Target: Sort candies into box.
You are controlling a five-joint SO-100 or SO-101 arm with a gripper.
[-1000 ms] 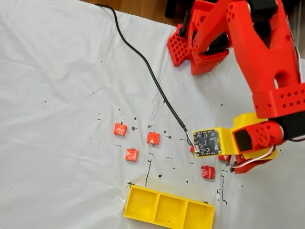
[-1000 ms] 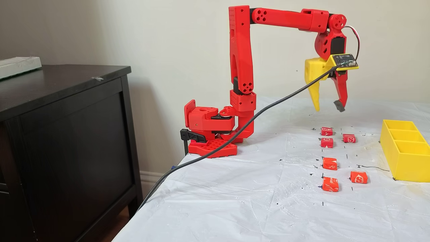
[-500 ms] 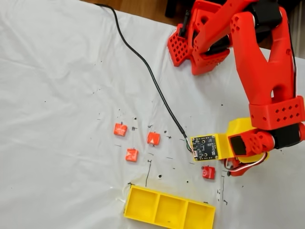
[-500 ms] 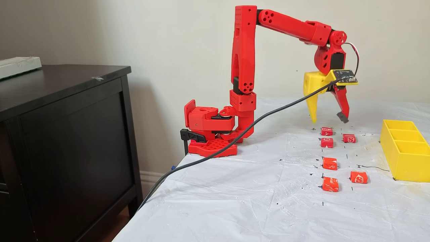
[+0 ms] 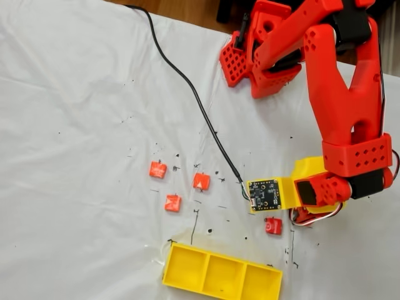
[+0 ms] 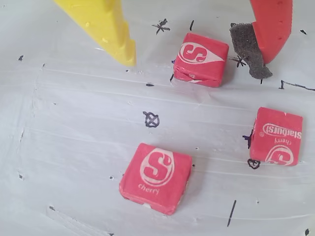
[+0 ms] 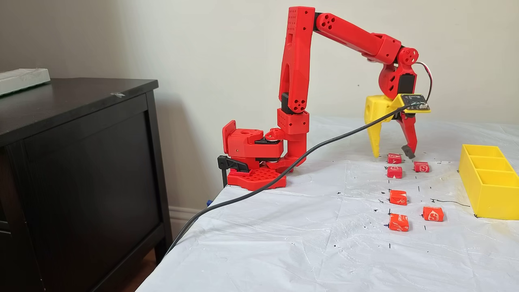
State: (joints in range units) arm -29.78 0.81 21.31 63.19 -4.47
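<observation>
1. The red arm has come down over the last second: its two-finger gripper (image 7: 392, 155), one yellow finger and one red finger with a grey pad, hung well above the table's white plastic sheet (image 7: 284, 243) and now has its tips just over the sheet.
2. The fingers are spread wide and hold nothing. In the wrist view the gripper (image 6: 197, 51) straddles one small red-orange wrapped candy (image 6: 201, 59): the yellow fingertip is off to its left with a clear gap, the grey pad (image 6: 248, 49) just beside its right edge; I cannot tell if they touch.
3. That candy (image 7: 394, 158) is the one furthest toward the wall-side edge of the table. None of the other five candies has moved; two more show in the wrist view (image 6: 156, 177) (image 6: 275, 136).
4. The long bright-yellow plastic three-compartment tray (image 7: 488, 182) sits at the table's right edge in the side fixed view, untouched, and the compartments I can see are empty (image 5: 222, 273).
5. Judgement: the descent is about done and closing on the first candy is next; no sorting is done yet. The off-centre straddle may nudge the candy sideways as the fingers shut.
</observation>
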